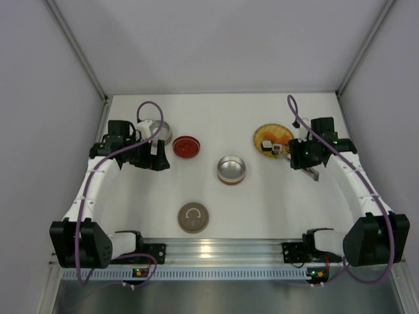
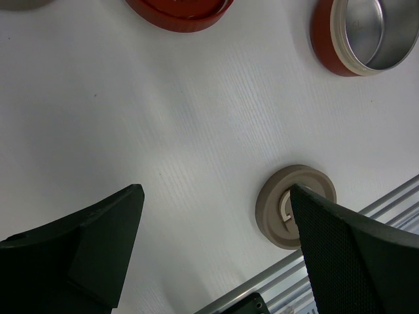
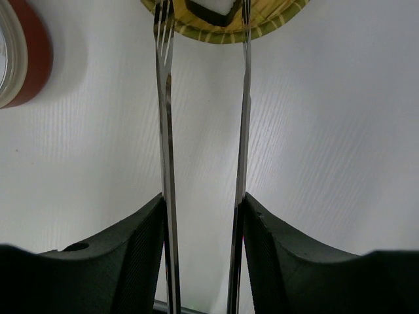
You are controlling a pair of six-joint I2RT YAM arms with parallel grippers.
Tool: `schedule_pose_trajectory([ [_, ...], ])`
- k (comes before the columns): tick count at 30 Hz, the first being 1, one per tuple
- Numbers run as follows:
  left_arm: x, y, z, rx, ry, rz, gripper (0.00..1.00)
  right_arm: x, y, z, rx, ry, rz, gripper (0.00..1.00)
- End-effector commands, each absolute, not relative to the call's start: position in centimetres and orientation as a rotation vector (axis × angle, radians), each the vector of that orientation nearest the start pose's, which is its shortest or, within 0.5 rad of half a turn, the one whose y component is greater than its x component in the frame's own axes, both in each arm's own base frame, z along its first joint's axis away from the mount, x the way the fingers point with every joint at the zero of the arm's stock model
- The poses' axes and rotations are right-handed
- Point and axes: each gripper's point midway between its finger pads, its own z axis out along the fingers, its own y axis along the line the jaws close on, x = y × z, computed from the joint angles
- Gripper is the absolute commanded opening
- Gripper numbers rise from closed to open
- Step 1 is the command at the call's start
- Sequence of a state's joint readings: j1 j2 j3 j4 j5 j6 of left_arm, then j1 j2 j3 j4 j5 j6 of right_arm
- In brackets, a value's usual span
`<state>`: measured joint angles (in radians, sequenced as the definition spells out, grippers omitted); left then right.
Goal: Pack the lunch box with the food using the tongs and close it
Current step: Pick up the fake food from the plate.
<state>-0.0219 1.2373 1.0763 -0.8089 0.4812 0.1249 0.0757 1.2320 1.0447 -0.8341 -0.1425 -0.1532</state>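
Note:
My right gripper is shut on the silver tongs, one slim arm against each finger. The tong tips reach over the near rim of the round yellow plate. Food lies on the plate, and a white piece with black wrap sits between the tips, not clearly pinched. The lunch box, an open steel tin with a red band, stands mid-table. My left gripper hangs open and empty over bare table.
A red round part lies left of the tin. A second steel tin sits half hidden behind my left arm. A tan round lid lies near the front rail.

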Motion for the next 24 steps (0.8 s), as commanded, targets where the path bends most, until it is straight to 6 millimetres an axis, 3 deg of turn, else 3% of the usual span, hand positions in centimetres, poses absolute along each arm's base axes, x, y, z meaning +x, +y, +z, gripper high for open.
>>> schedule_pose_trajectory([
  [1, 29.1, -8.3, 18.0, 0.377, 2.381, -0.542, 0.98, 29.8, 3.5, 15.7, -0.254, 2.48, 0.089, 0.47],
  [9, 29.2, -8.3, 17.7, 0.375, 2.384, -0.545, 0.98, 29.9, 3.6, 15.9, -0.239, 2.478, 0.1, 0.47],
  [24, 29.4, -8.1, 17.5, 0.374, 2.387, -0.531, 0.98, 30.0, 5.7, 15.7, -0.296, 2.474, 0.149, 0.49],
])
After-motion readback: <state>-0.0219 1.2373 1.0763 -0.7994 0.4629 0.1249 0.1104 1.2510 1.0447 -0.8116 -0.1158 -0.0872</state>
